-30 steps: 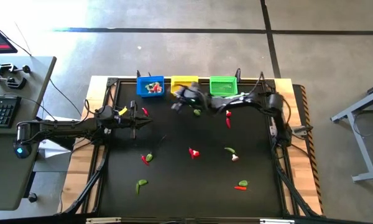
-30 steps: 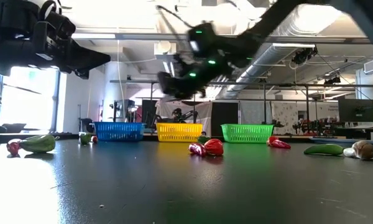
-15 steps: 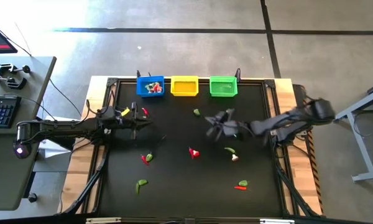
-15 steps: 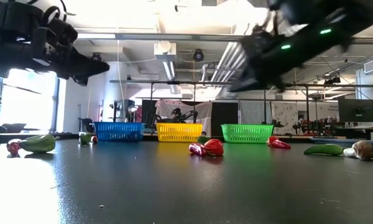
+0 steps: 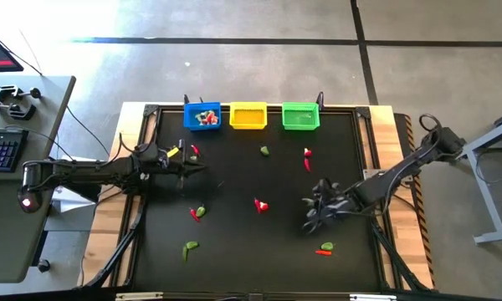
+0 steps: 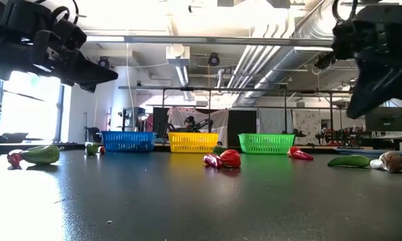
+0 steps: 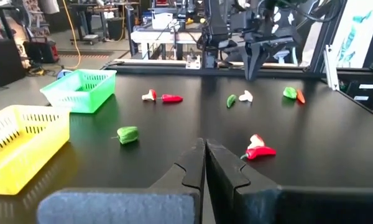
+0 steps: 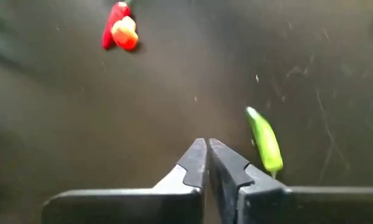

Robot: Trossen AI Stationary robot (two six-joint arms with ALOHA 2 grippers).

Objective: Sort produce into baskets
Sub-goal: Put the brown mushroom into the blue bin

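Three mesh baskets stand in a row at the far edge: blue [image 5: 202,116] with several pieces in it, yellow [image 5: 248,115], green [image 5: 299,116]. Toy produce lies scattered on the black table: a green piece [image 5: 263,151], red ones [image 5: 307,157] [image 5: 260,204], a red-green one [image 5: 198,212], a green one [image 5: 190,247], a green-red pair [image 5: 325,247]. My right gripper [image 5: 315,216] is shut and empty, raised over a green chili [image 8: 264,142]. My left gripper [image 5: 192,167] is shut and empty, raised above the table's left part.
A small red piece [image 5: 195,150] lies just far of my left gripper. In the low view a green chili [image 6: 348,161] and a whitish-brown piece [image 6: 390,161] lie under my right gripper [image 6: 359,107]. The table's near middle is bare black surface [image 5: 251,259].
My right gripper has swung quickly from beside the yellow basket toward the table's right and near edge, and now hangs over the green chili. My left arm has stayed about where it was.
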